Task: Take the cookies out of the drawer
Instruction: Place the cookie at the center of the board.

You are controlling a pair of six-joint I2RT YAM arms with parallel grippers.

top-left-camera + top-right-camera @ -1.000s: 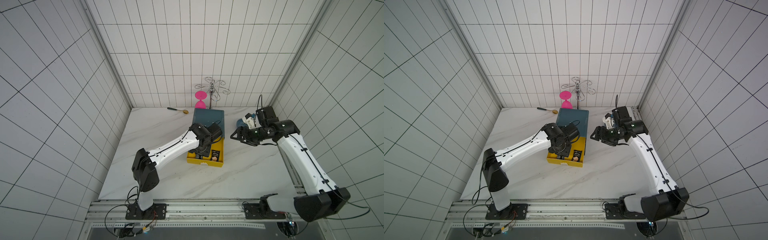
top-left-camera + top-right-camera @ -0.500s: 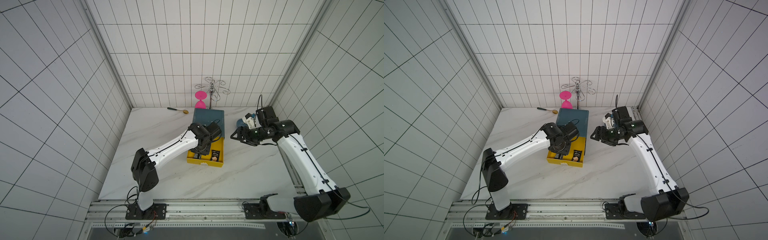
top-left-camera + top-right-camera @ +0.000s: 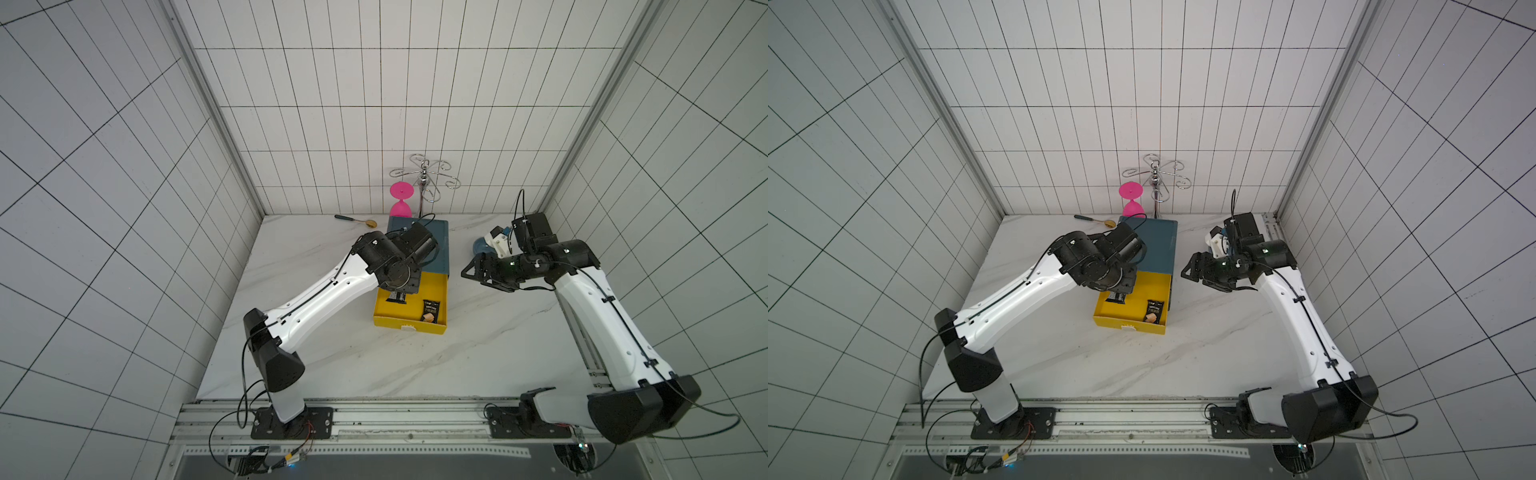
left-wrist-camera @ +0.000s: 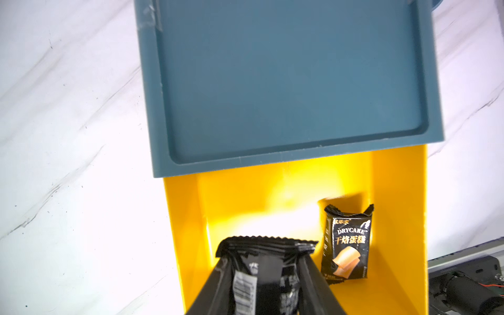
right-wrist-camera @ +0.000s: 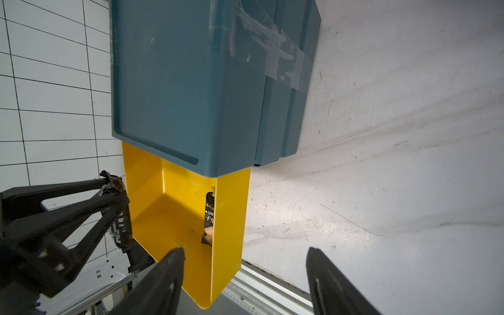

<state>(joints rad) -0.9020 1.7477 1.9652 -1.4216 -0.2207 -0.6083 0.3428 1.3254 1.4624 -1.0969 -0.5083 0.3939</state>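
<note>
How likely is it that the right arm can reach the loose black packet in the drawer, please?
Quite likely, yes: the drawer is open, the packet lies uncovered by its wall nearest the open right hand.

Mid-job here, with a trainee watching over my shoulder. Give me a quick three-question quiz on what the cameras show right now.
1. True or false: the left gripper is clamped on a black cookie packet.
2. Where does the second black packet lie? A) on the marble table B) in the yellow drawer C) on top of the blue cabinet
3. Fill in: the right gripper has its jaws ____ and holds nothing.
Key: 1 true; 2 B; 3 open.
</note>
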